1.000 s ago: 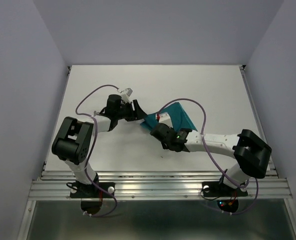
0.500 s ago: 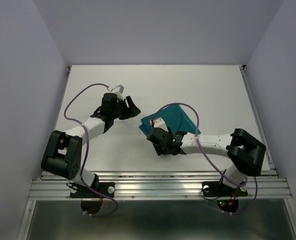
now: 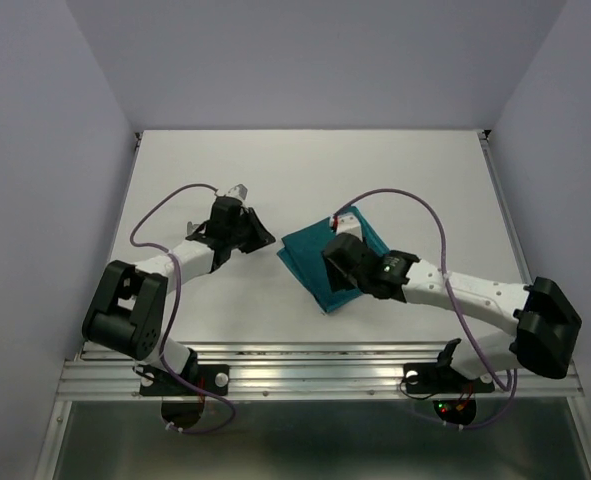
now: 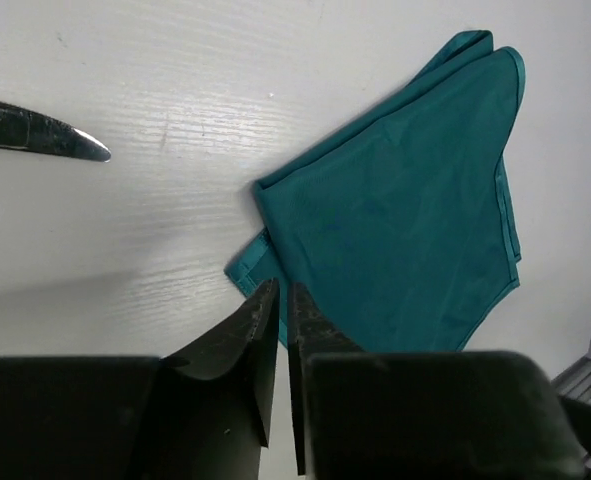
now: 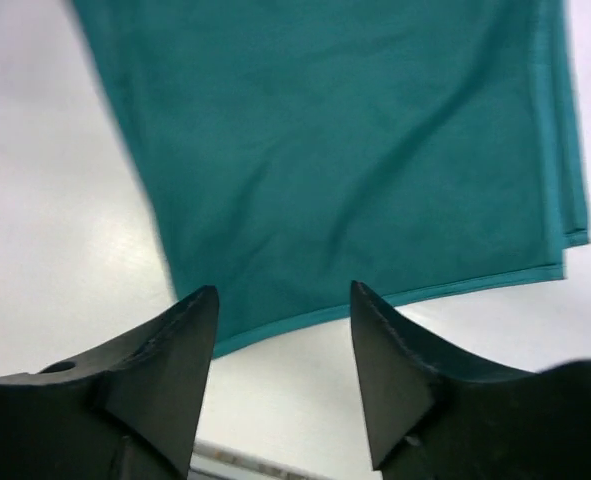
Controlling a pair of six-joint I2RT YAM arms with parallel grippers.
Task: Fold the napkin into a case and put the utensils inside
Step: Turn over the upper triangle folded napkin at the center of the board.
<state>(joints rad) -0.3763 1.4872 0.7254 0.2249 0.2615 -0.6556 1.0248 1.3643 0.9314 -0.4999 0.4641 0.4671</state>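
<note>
The teal napkin (image 3: 307, 268) lies folded flat on the white table, also seen in the left wrist view (image 4: 395, 210) and the right wrist view (image 5: 335, 150). My left gripper (image 3: 257, 236) sits just left of the napkin; its jaws (image 4: 283, 292) are shut to a thin slit with nothing between them, tips at the cloth's near corner. My right gripper (image 3: 337, 262) hovers over the napkin, open (image 5: 283, 295), the cloth's hemmed edge showing between its fingertips. Of the utensils, one silver knife tip (image 4: 45, 138) shows left of the napkin. No case shape is seen.
The white table (image 3: 425, 180) is walled in by pale panels on three sides. A metal rail (image 3: 315, 362) runs along the near edge, also glimpsed in the right wrist view (image 5: 255, 465). Purple cables loop over both arms.
The right gripper let go of the napkin and opened, and its arm swung right. The cloth now lies flat. The left gripper drew back slightly and shut.
</note>
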